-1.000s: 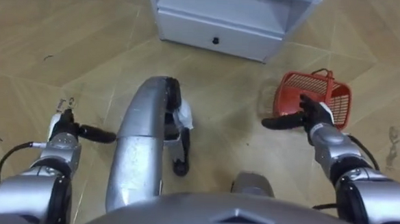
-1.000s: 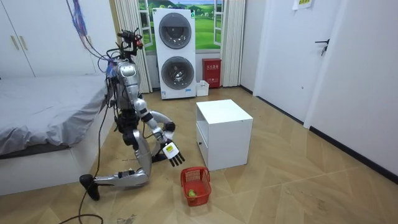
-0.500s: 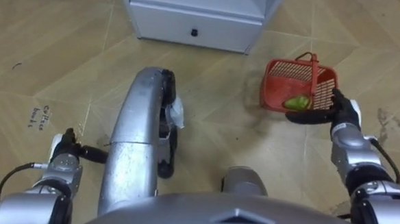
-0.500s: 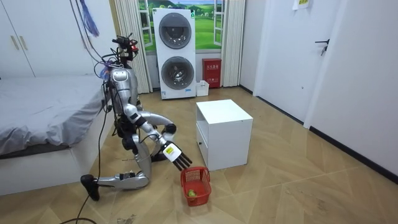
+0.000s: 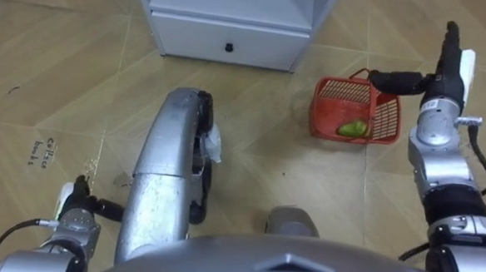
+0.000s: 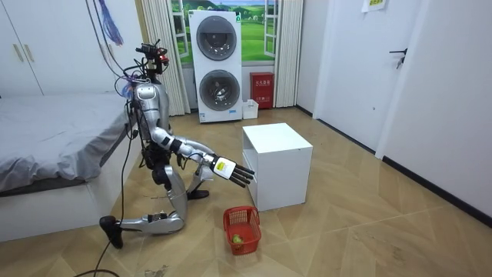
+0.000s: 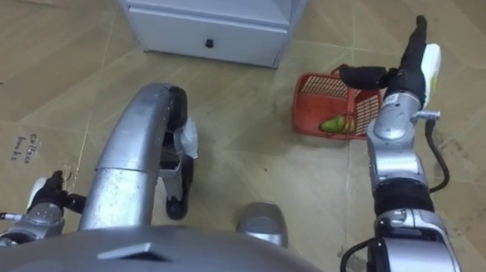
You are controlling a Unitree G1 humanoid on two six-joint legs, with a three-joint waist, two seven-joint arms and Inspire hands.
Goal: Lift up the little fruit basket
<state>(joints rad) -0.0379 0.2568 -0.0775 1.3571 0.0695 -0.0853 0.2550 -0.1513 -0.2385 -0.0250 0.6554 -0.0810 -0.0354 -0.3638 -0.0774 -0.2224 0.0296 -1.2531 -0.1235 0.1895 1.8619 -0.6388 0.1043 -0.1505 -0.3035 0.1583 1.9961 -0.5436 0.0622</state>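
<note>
Basket (image 5: 332,99) on floor near white cabinet (image 5: 223,31), green fruit (image 5: 353,127) inside. Right hand (image 5: 440,80) hovers above, fingers straight, apart, empty. Left hand (image 5: 74,204) low, idle. Risk: off-line descent misses handle (image 5: 359,75), shoves or tips basket, fruit rolls out.

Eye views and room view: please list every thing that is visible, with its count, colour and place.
fruit basket: one, red, on the floor before the cabinet
fruit: one, green, inside the fruit basket
cabinet: one, white, with drawer, beyond the fruit basket
washing machines: two, white, stacked at the far wall
box: one, red, beside the machines
bed: one, grey, room view's left
right hand: black, open, in the air above the fruit basket
left hand: black, low near the floor
</note>
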